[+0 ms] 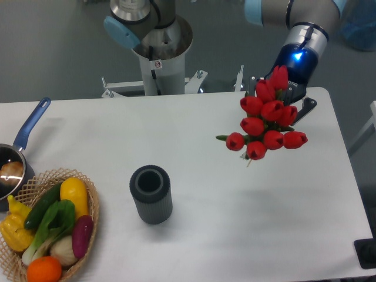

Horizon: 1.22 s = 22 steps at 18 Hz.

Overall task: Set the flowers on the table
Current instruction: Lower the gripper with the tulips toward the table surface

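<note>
Ten or so red tulip heads are pointing toward the camera as the flowers are hanging in the air above the right rear part of the table, well apart from the grey cylinder. The gripper is sitting behind the blooms; its jaws are hidden, so their opening cannot be told, but it is judged to be holding the bunch by the stems, since nothing else is supporting it.

Handling estimate: the bunch is looking light and soft, with flexible stems and easily crushed heads. The tied stem section is offering the only firm grasp point; the blooms should not be pinched. On release the bunch is likely to be rolling or sagging, so a low, gentle set-down is advisable.

The wicker basket and saucepan are standing far left.
</note>
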Each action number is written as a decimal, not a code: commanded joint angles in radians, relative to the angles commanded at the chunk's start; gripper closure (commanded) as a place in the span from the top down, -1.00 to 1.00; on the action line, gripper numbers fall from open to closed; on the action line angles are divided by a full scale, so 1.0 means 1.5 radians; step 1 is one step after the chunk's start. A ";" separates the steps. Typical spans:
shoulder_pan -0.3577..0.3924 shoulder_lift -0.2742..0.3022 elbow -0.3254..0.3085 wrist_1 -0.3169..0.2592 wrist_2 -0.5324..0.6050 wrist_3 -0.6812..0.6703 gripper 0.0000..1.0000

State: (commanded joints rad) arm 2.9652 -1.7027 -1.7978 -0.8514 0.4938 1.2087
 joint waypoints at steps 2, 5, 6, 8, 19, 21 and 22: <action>-0.002 0.000 0.001 0.001 0.031 0.001 -0.13; -0.008 0.005 0.007 0.001 0.121 0.007 -0.14; -0.013 0.005 0.010 0.001 0.156 0.008 -0.14; -0.027 0.005 0.012 0.001 0.204 0.008 -0.14; -0.136 -0.019 0.021 -0.001 0.504 0.010 -0.14; -0.150 -0.030 0.021 -0.002 0.530 0.010 -0.14; -0.152 -0.033 0.021 -0.003 0.543 0.010 -0.14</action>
State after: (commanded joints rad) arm 2.7367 -1.7518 -1.7656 -0.8559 1.3083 1.2241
